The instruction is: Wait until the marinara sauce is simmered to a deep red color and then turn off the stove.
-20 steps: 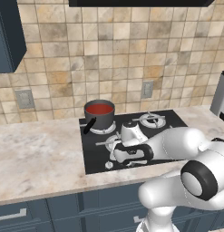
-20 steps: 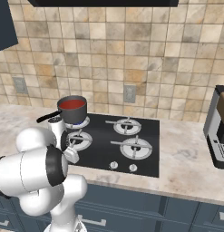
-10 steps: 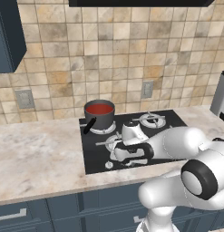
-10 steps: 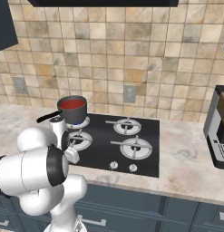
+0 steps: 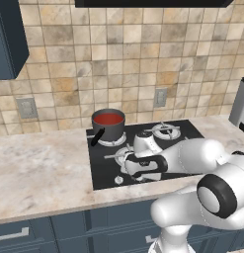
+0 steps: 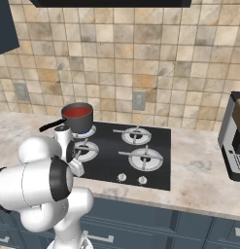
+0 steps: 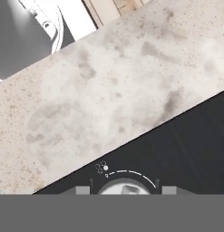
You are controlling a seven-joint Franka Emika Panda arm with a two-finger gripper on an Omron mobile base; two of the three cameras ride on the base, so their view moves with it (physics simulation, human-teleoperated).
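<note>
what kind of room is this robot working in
A rendered home kitchen, it seems: a black glass stove set into a speckled stone counter, a saucepan of red marinara sauce on a back burner, a tiled backsplash and blue cabinets below.

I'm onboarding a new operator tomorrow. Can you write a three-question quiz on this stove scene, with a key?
1. True or false: the saucepan sits on a front burner of the stove.
2. What colour is the sauce? A) green B) red C) white
3. In the hand view, what lies between the fingertips?

Key:
1. False. It is on the back left burner, by the tiled wall.
2. B.
3. A round silver knob at the stove's front edge, beside the stone counter. The gripper is right at it, but whether the fingers press it cannot be told.
</note>
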